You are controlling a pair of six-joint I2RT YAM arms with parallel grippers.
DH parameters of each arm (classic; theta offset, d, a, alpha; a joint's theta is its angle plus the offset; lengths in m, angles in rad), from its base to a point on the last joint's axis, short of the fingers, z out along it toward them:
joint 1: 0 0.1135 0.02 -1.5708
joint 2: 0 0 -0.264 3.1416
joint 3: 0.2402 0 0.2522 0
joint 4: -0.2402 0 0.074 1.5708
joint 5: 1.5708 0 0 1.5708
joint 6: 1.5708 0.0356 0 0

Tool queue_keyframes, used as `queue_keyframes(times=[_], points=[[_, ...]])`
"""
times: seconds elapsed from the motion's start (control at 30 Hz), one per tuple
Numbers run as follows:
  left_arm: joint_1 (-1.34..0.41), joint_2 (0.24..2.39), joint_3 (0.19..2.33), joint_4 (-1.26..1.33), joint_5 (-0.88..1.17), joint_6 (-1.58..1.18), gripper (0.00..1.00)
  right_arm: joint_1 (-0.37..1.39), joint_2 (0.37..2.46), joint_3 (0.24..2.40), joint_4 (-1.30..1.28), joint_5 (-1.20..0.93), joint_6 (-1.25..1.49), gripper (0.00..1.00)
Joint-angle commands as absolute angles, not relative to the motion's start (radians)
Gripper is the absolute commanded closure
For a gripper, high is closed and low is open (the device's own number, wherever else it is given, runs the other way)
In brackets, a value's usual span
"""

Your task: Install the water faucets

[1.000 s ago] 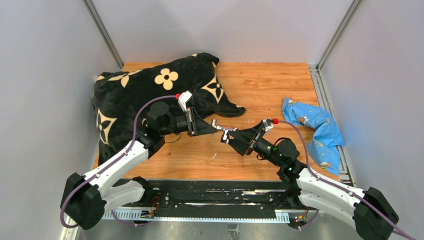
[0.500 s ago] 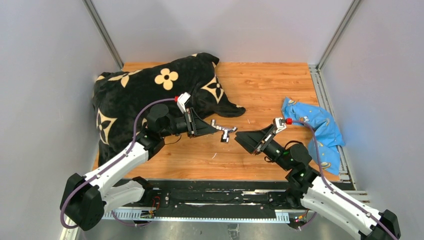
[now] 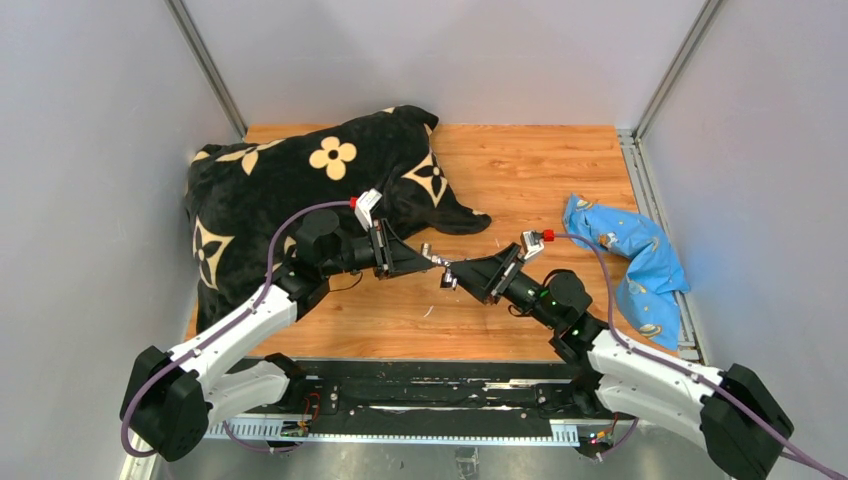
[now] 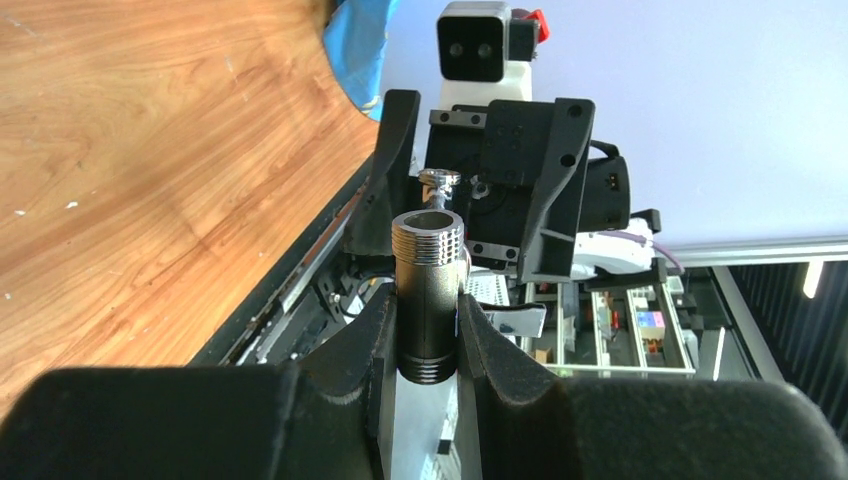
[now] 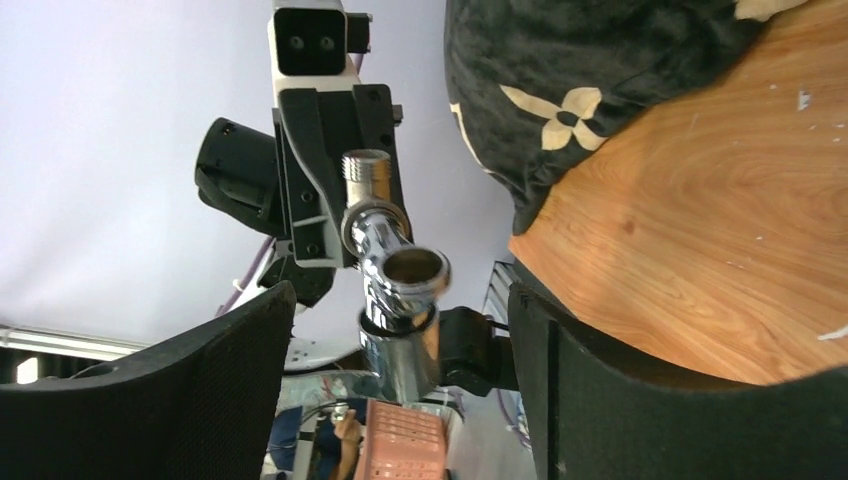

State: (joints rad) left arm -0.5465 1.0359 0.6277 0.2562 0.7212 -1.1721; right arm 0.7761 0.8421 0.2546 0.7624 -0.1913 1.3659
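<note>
My left gripper [image 3: 428,258] is shut on the short threaded fitting [image 4: 428,265] and holds it above the wooden table [image 3: 540,170]. In the right wrist view the fitting [image 5: 366,172] is joined to the T-shaped chrome tap piece [image 5: 398,270], which sticks out toward the right arm. My right gripper [image 3: 458,276] is open. Its fingers [image 5: 230,380] stand wide on either side of the chrome tap without touching it. In the left wrist view the right gripper [image 4: 475,180] faces me just beyond the fitting.
The black blanket with tan flowers [image 3: 300,180] covers the table's left back part, close behind the left arm. The blue plastic bag [image 3: 630,255] lies at the right edge. A black rail [image 3: 430,385] runs along the near edge.
The right gripper backed off to the right half a second ago and has come back, open, around the chrome tap. The left gripper has held the faucet nearly still.
</note>
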Motion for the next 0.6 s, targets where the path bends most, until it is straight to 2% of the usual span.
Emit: queue_keyframes(times=[0.0,0.3,0.37,0.43,0.57], points=[[-0.546,0.996,0.631,0.230,0.724,-1.113,1.00,0.767,0.924,0.259,0.982,-0.217,1.418,0.29],[-0.546,1.001,0.667,0.206,0.742,-1.016,1.00,0.766,1.109,0.306,1.151,-0.332,1.471,0.66],[-0.545,1.007,0.678,0.206,0.757,-0.952,1.00,0.767,1.133,0.296,1.196,-0.326,1.512,0.79],[-0.546,1.006,0.680,0.220,0.766,-0.883,1.00,0.767,1.161,0.291,1.250,-0.325,1.577,0.98],[-0.545,0.990,0.627,0.386,0.730,-0.780,1.00,0.765,1.221,0.304,1.325,-0.368,1.770,0.99]])
